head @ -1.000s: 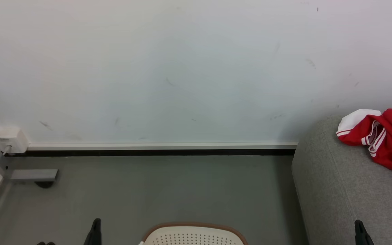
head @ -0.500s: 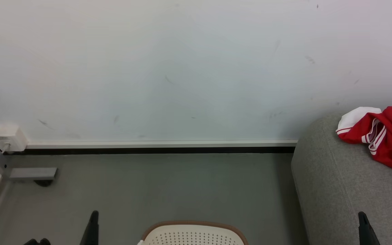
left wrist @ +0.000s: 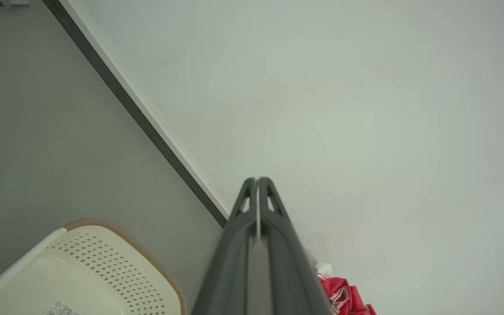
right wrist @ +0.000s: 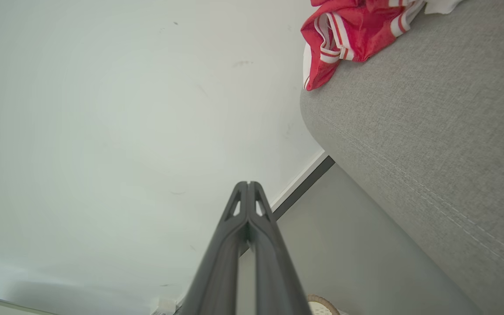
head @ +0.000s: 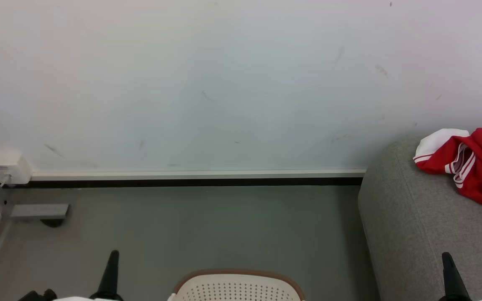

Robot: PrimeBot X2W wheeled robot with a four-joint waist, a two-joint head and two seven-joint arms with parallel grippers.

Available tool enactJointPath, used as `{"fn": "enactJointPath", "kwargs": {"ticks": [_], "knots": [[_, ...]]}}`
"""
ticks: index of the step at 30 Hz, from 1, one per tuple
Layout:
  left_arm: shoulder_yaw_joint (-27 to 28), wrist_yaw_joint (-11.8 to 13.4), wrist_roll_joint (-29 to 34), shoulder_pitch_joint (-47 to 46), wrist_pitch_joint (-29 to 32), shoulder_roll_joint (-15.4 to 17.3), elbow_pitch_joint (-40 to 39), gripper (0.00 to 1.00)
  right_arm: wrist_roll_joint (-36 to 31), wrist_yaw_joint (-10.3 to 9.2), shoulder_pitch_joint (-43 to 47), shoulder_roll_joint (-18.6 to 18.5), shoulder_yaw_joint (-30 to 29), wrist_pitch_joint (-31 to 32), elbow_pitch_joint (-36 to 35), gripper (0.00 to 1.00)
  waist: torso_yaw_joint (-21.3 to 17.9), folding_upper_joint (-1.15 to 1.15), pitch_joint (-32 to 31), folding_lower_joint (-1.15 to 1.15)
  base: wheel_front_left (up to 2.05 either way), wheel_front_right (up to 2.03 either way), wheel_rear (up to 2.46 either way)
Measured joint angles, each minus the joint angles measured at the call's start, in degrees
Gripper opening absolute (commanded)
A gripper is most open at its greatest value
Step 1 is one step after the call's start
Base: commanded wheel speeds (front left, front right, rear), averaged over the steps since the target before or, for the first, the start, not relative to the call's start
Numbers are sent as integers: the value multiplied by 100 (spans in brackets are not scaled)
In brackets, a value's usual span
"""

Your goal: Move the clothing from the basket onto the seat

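Red clothing (head: 473,167) on grey seat (head: 412,234), beyond right tool (head: 446,258); left tool (head: 113,257) near basket (head: 237,288); both closed, empty.

A bright red fabric garment with white panels and thin white stripes (head: 473,167), a grey woven-fabric sofa (head: 412,234), and a cream-white perforated plastic basket with a brown rim (head: 237,286).

— What's over by the far side?
— A pale wall (head: 224,83) with a few faint dark scuffs. A white skirting board (head: 199,172) runs along its foot, with a black strip (head: 182,182) just under it.
— And lower down?
— Plain grey floor (head: 203,234). At the far left a small white box (head: 8,166) sits on the wall, and a flat grey bar (head: 39,211) juts out just above the floor.
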Motion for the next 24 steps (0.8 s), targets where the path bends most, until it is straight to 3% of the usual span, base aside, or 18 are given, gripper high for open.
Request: {"fn": "enactJointPath", "kwargs": {"ticks": [24], "knots": [[177,-91,-1312,-163,359,-21,-127,0,1447,-2,-226,-8,-103,363,-118,0,-22,0,95,-1,0,0,0]]}}
